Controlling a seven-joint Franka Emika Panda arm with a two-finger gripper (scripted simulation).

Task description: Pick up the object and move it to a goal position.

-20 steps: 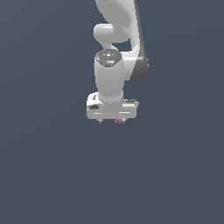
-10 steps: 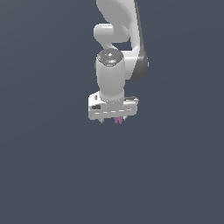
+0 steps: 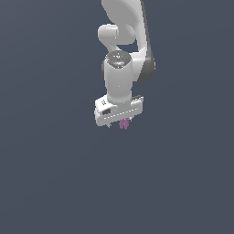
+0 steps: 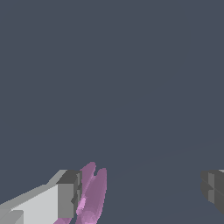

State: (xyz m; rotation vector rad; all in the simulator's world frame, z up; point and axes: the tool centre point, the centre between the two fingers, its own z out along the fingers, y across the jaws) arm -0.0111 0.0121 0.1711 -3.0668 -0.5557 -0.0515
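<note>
Looking down our white arm, we see the gripper [image 3: 119, 124] spread wide, the magenta object [image 4: 91, 194] lying lengthwise against one finger [image 4: 68, 194], apart from the other

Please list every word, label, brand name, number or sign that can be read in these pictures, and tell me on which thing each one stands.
None: no readable text appears in either view.
The white arm has plain casing with no legible marking.
The gripper carries a small dark patch on its body, too small to read as anything.
The magenta object beside one of the fingers is unmarked.
</note>
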